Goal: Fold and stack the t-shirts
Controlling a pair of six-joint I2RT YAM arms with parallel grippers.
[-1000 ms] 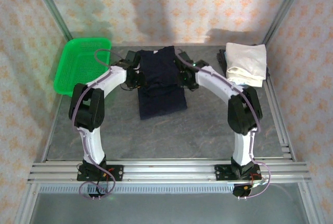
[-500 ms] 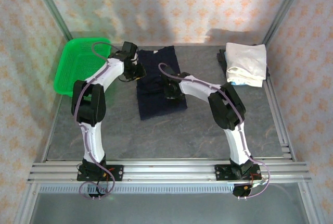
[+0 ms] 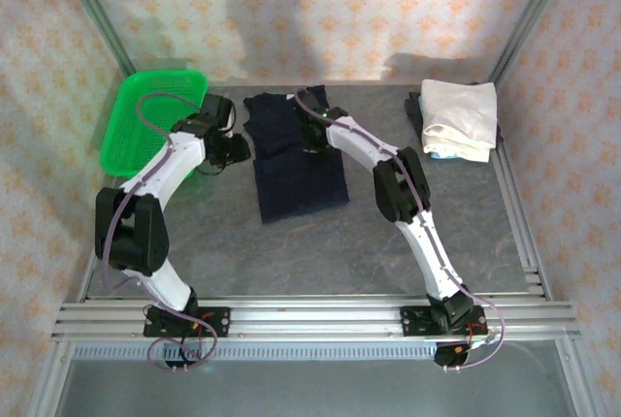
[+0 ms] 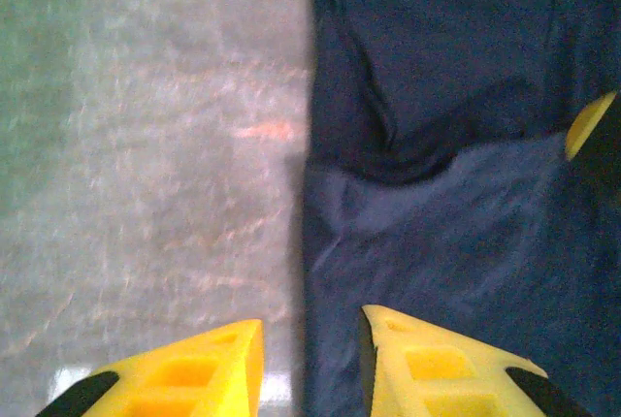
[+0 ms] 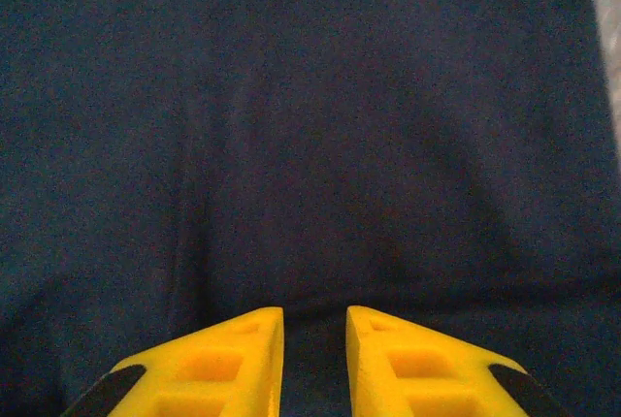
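The dark navy t-shirt (image 3: 301,184) lies flat as a long strip at the middle back of the table. My left gripper (image 3: 241,145) hovers at the shirt's left edge. In the left wrist view that gripper (image 4: 310,364) is open, one finger over bare table and the other over the navy cloth (image 4: 466,242), gripping nothing. My right gripper (image 3: 310,134) is low over the shirt's upper part. Its jaws (image 5: 315,349) stand narrowly apart over smooth navy cloth (image 5: 310,126), with no cloth pinched. The white t-shirt (image 3: 458,116) sits folded at the back right.
A green mesh basket (image 3: 136,126) stands at the back left, close behind my left arm. The grey table (image 3: 320,252) stretches in front of the navy shirt. Metal frame rails run along the sides and near edge.
My right gripper crossed from the shirt's right edge onto the cloth, then moved toward its back end. My left gripper drew back to the shirt's left edge and its jaws widened.
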